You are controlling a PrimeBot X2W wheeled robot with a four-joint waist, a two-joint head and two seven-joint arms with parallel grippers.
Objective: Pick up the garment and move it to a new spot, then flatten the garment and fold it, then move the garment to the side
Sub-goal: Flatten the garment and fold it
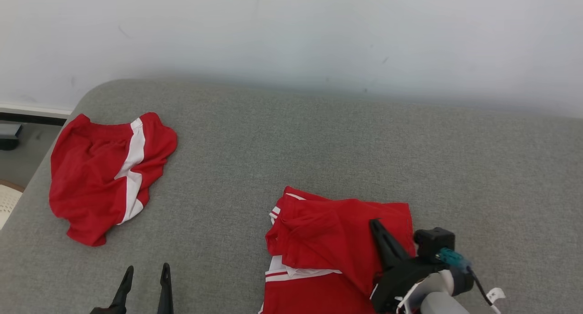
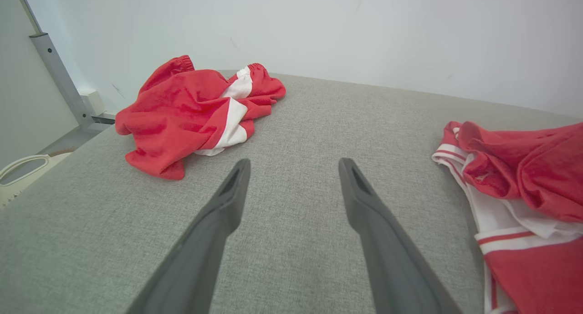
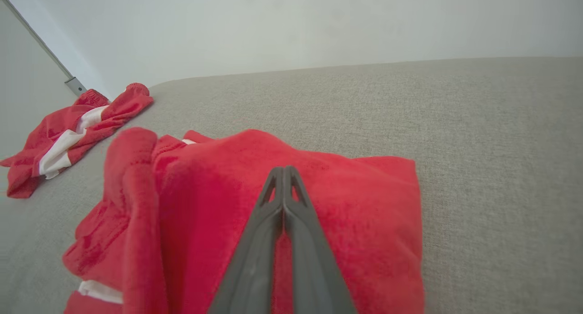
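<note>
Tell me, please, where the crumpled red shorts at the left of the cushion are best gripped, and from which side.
Probably the near hem corner of the crumpled shorts, which juts toward the robot. Come in low from the robot's side with the open left tool: that corner is a thin free flap on the grey cushion, while the gathered waistband lies farthest away.

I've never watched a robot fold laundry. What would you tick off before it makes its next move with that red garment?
1. Right claw shut over the near red garment: ok.
2. Cloth actually pinched in it: cannot tell.
3. Left claw open, off the cloth: ok.
4. Near red garment lying flat: not ok, it is bunched in folds.
5. Other red garment lying apart from it: ok.
6. Bare grey surface on the right for a new spot: ok.
</note>
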